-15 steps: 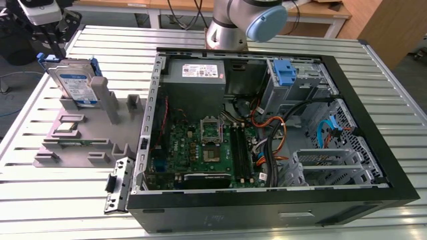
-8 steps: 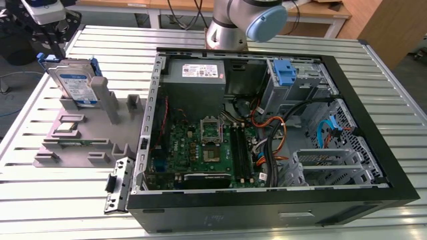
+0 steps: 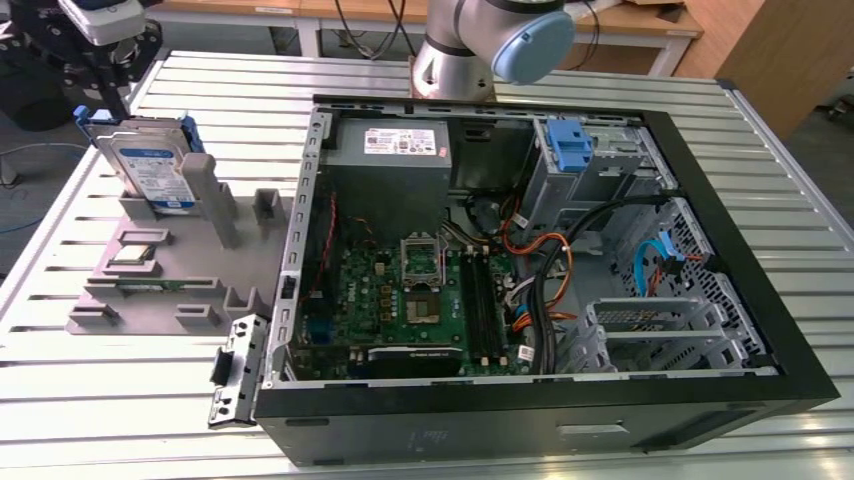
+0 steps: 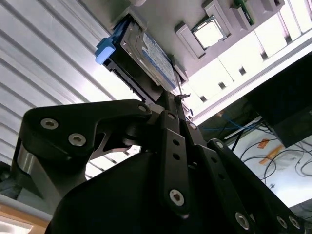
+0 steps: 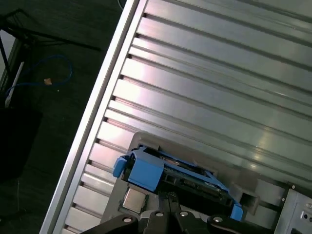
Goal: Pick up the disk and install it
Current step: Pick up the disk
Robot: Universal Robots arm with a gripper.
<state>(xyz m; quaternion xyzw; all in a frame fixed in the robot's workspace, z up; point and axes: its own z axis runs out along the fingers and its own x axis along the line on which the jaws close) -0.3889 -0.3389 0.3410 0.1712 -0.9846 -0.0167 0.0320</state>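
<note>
Silver-metal rectangular disk with blue side rails [image 3: 150, 166] stood on edge in a slot of the grey plastic parts holder [image 3: 174, 275] on the ribbed aluminium tabletop [image 3: 107, 400], beside the open black computer case [image 3: 534, 425]. The black claw [image 4: 174, 101] hovered just above it, fingers pressed together, holding nothing. Step judged: pick-up approach. A grasp would require spreading the fingers across the disk's thickness.

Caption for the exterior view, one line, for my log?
Disk upright in grey fixture beside open computer case, claw near its top.
</note>
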